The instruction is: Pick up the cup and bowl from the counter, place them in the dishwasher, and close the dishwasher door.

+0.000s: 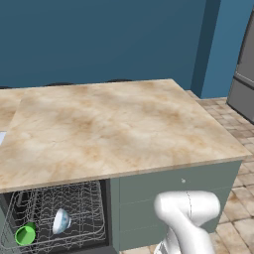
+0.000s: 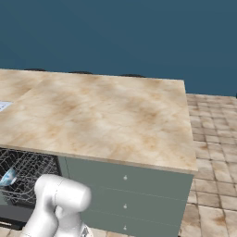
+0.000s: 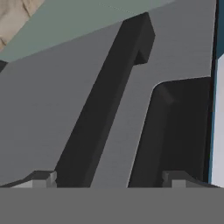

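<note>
The green cup (image 1: pixel 25 234) and the pale bowl (image 1: pixel 60 221) rest in the silver wire rack (image 1: pixel 74 206) of the open dishwasher, under the beige counter (image 1: pixel 114 124). The bowl (image 2: pixel 8 177) also peeks in at the left edge of the right base view, in the rack (image 2: pixel 28 173). In the hand view my gripper (image 3: pixel 109 181) is open and close to the dark grey dishwasher door (image 3: pixel 43 109). A long black bar (image 3: pixel 109 100) on the door runs up from between my fingertips. Whether they touch it I cannot tell.
Grey-green drawer fronts (image 2: pixel 129 190) stand right of the dishwasher. Tiled floor (image 1: pixel 233 129) spreads to the right, with a grey appliance (image 1: pixel 243 84) at the far right. My white arm (image 1: pixel 186 213) rises low in front of the cabinets.
</note>
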You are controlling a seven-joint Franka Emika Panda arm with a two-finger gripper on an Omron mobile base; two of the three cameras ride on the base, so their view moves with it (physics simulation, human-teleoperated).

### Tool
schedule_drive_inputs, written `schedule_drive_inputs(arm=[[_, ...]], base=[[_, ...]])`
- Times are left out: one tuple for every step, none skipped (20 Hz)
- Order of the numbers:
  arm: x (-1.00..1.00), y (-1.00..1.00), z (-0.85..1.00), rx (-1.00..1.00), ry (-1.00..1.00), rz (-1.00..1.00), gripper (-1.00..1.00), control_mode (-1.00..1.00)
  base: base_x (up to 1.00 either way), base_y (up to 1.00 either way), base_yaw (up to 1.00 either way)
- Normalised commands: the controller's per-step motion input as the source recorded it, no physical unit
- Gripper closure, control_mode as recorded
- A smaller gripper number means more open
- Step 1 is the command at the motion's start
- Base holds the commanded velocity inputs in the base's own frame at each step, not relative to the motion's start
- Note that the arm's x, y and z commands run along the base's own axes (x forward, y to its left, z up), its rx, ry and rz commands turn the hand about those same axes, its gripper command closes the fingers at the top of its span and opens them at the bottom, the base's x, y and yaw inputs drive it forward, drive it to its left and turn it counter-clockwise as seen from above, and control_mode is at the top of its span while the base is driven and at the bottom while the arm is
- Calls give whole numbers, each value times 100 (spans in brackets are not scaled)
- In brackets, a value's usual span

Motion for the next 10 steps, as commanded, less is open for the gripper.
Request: schedule_drive_inputs(arm=[[45, 0, 0, -11, -10, 8, -100, -100], [49, -5, 0, -10, -10, 7, -100, -100], [56, -15, 0, -9, -9, 6, -100, -100], [60, -25, 5, -8, -9, 5, -100, -100], [66, -32, 7, -9, -9, 5, -100, -100], [67, -40, 12, -11, -10, 4, -100, -100], [69, -44, 10, -9, -9, 4, -100, -100], [74, -51, 10, -9, -9, 5, -100, -100], [72, -56, 20, -7, -10, 5, -100, -100], [69, -58, 24, -7, -12, 5, -100, -100]], base=[[0, 0, 0], [0, 0, 0], [0, 0, 0], [0, 0, 0], [0, 0, 0], [0, 0, 0], [0, 0, 0], [0, 0, 0], [0, 0, 0], [0, 0, 0]])
